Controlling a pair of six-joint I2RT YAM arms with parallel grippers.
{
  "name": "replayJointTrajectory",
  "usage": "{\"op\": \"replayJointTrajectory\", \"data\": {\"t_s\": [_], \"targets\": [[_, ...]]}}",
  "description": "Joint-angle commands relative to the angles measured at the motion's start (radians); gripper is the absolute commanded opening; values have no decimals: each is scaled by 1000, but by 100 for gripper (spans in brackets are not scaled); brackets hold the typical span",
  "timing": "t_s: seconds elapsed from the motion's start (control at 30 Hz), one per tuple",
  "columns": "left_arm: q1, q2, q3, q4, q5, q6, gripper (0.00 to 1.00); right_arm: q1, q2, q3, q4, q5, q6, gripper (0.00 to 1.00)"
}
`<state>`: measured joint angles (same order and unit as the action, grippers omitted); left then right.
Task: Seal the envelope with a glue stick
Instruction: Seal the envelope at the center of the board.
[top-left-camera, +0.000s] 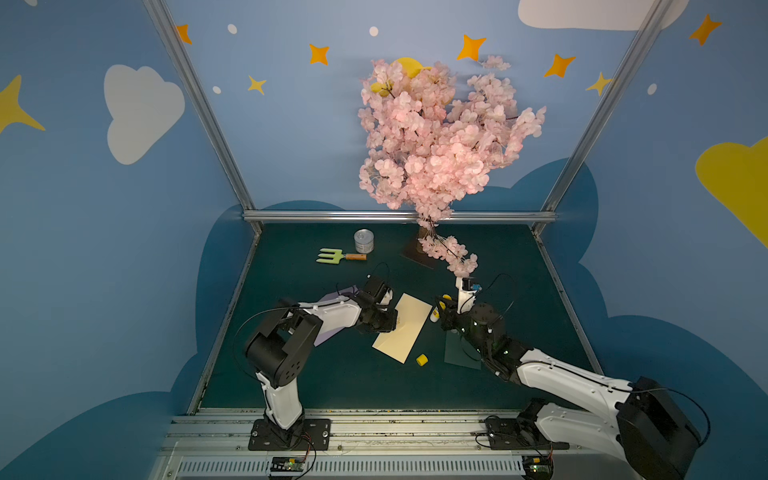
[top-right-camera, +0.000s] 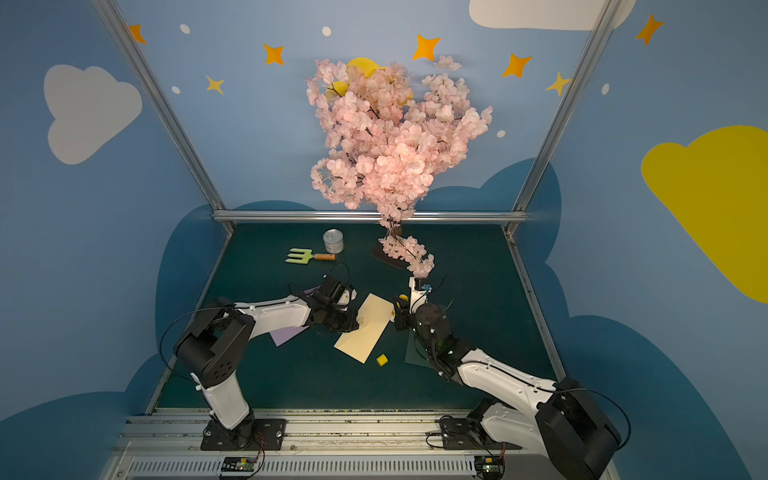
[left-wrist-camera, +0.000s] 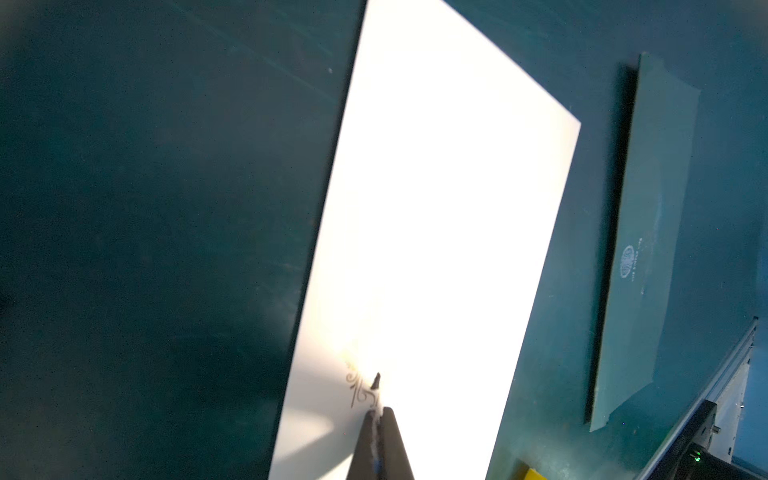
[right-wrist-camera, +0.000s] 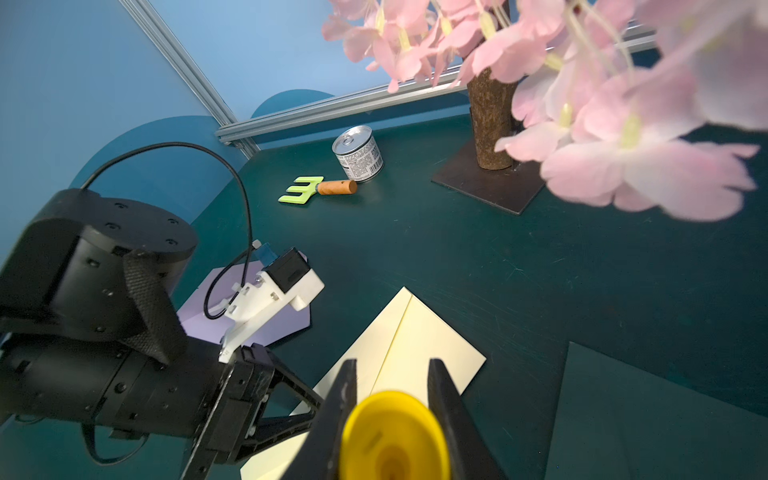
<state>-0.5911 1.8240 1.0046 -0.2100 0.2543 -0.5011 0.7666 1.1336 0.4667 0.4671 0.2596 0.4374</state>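
- We see the envelope (top-left-camera: 401, 328) lying flat and skewed in the middle of the dark green table (top-left-camera: 332, 382), one short end pointing far-right and the other near-left.
- Its gold emblem (left-wrist-camera: 357, 388) sits close to its left long edge.
- The left gripper (left-wrist-camera: 379, 409) comes in from the left. Its jaws are pressed together and its tips rest on the paper beside the emblem. We cannot tell whether any paper is pinched between them.
- The glue stick (right-wrist-camera: 395, 436) is just off the envelope's right edge, near its far-right corner, and is clamped between the jaws of the right gripper (right-wrist-camera: 392, 374).
- In both top views the stick (top-right-camera: 402, 297) points down towards that edge, but we cannot tell whether it touches the paper.
- A small yellow cap (top-left-camera: 422, 360) lies on the table just beside the envelope's near-right corner, without touching it.
- A dark green envelope (top-left-camera: 459, 353) lies flat to the right of the cap, partly under the right arm.
- A lilac envelope (top-right-camera: 286, 334) lies to the left, mostly hidden beneath the left arm.
- Farther back on the left, a light green hand fork (top-left-camera: 338, 255) with an orange handle lies just in front of an upright tin can (top-left-camera: 364, 241).
- At the far centre a pink blossom tree (top-left-camera: 440, 137) stands on a dark square base, and one branch droops over the right wrist.
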Motion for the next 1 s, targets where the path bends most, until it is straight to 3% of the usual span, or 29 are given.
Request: {"op": "replayJointTrajectory", "data": {"t_s": [0.0, 0.33, 0.6, 0.67, 0.97], "targets": [[-6, 116, 15, -116, -48, 17, 3, -7, -7, 11, 27, -7, -3, 0], [-11, 179, 115, -114, 5, 27, 3, -13, -20, 4, 14, -2, 1, 0], [-16, 81, -68, -79, -14, -18, 3, -14, -28, 2, 14, -6, 1, 0], [-16, 56, -105, -81, -64, -23, 3, -13, -21, 1, 22, -12, 3, 0], [-8, -5, -189, -123, -119, -28, 3, -13, -13, 6, 26, -25, 12, 0]]}}
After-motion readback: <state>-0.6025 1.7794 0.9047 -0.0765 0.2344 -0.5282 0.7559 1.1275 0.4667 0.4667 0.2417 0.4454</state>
